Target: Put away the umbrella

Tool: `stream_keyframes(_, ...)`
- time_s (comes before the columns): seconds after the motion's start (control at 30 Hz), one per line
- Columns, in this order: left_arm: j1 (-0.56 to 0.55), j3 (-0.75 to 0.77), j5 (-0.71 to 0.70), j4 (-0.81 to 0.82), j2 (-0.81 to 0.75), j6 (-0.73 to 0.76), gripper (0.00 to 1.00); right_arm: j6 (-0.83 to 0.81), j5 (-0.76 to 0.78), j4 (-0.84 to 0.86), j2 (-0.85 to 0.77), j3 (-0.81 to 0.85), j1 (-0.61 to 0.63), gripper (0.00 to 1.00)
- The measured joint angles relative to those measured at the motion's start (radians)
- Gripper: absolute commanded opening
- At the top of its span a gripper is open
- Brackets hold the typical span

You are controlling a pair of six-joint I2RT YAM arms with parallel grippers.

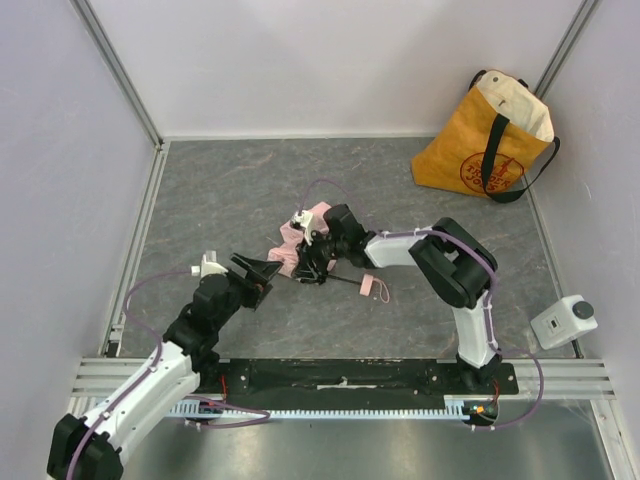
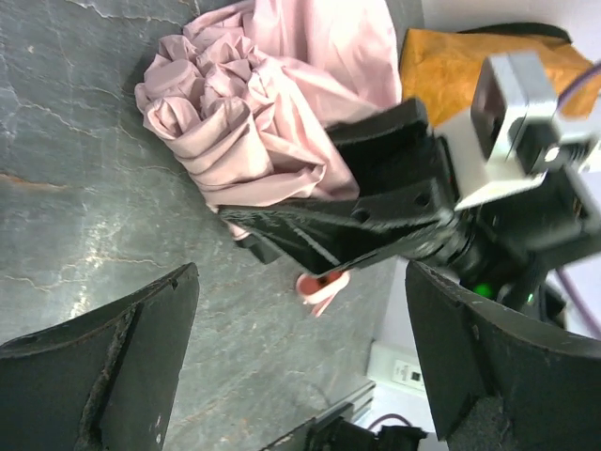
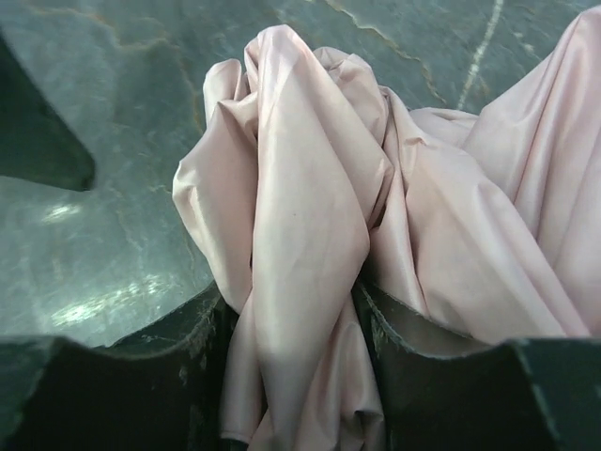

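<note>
Pale-pink umbrella [image 3: 310, 235] | fabric bunched, creased (slight sheen) | handle [image 1: 367, 288] apparently pink

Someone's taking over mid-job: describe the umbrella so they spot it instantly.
Start at the middle of the grey marbled tabletop, where the right gripper pinches cloth. That bunched pale pink fabric umbrella has a thin black shaft ending in a small pink handle. The yellow tote bag, by contrast, stands in the far right corner.

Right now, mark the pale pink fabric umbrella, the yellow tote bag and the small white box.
Pale pink fabric umbrella [image 3: 300, 235]: right wrist view, bunched canopy.
Yellow tote bag [image 1: 452, 160]: top view, front panel.
Small white box [image 1: 565, 322]: top view, top face.
</note>
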Motion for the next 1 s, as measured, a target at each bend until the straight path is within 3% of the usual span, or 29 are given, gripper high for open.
stream_keyframes(0.17, 0.002, -0.022, 0.018, 0.070, 0.085, 0.079, 0.95, 0.005, -0.346, -0.133, 0.139, 0.169, -0.084, 0.00)
stream_keyframes(0.47, 0.003, -0.006, 0.035, 0.138, 0.317, 0.095, 0.96, 0.062, -0.666, -0.345, 0.259, 0.283, -0.128, 0.00)
stream_keyframes(0.77, 0.000, -0.035, 0.051, 0.315, 0.399, 0.037, 0.97, 0.203, -0.731, -0.472, 0.291, 0.309, -0.147, 0.00)
stream_keyframes(1.0, -0.043, -0.080, 0.042, 0.383, 0.407, -0.040, 0.97, 0.437, -0.730, -0.333, 0.294, 0.264, -0.150, 0.00)
